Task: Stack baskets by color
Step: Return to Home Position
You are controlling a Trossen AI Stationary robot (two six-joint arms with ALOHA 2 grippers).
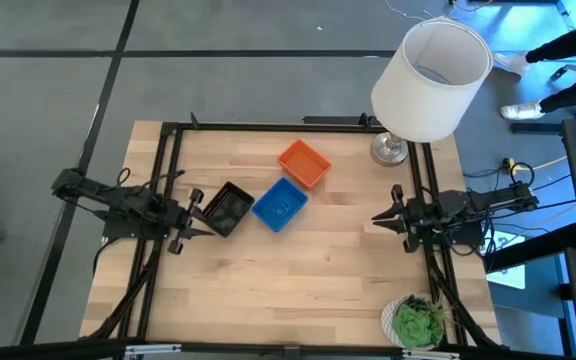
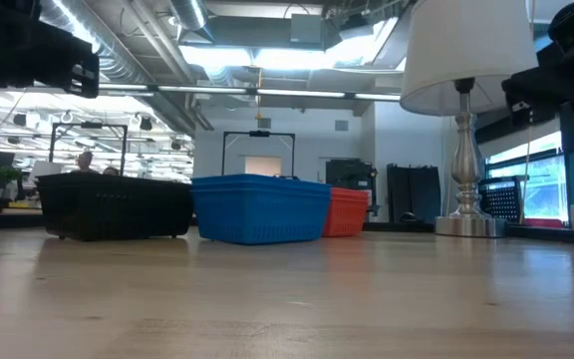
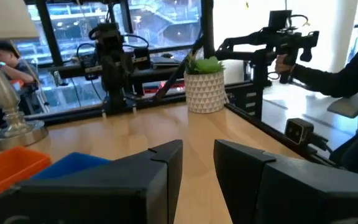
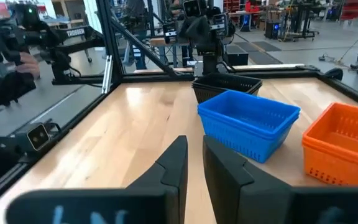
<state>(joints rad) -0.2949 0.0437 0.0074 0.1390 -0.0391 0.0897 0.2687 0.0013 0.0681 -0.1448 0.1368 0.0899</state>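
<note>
Three baskets rest on their bottoms in the middle of the wooden table. They are a black basket (image 1: 230, 208), a blue basket (image 1: 280, 204) touching its right side, and an orange basket (image 1: 303, 163) farther back. In the low view the blue basket (image 2: 259, 207) shows several rims, one nested in another. My left gripper (image 1: 200, 212) hovers level just left of the black basket. It is open, with nothing between its fingers (image 3: 199, 149). My right gripper (image 1: 378, 217) hovers level near the table's right side, facing the baskets. Its fingers (image 4: 195, 144) stand a little apart with nothing between them.
A lamp with a large white shade (image 1: 430, 80) stands on its metal foot (image 1: 388, 150) at the far right corner. A green plant in a white pot (image 1: 418, 322) sits at the near right corner. Black frame rails (image 1: 164, 200) run along the table's sides. Bare wood (image 1: 288, 290) spans the near half.
</note>
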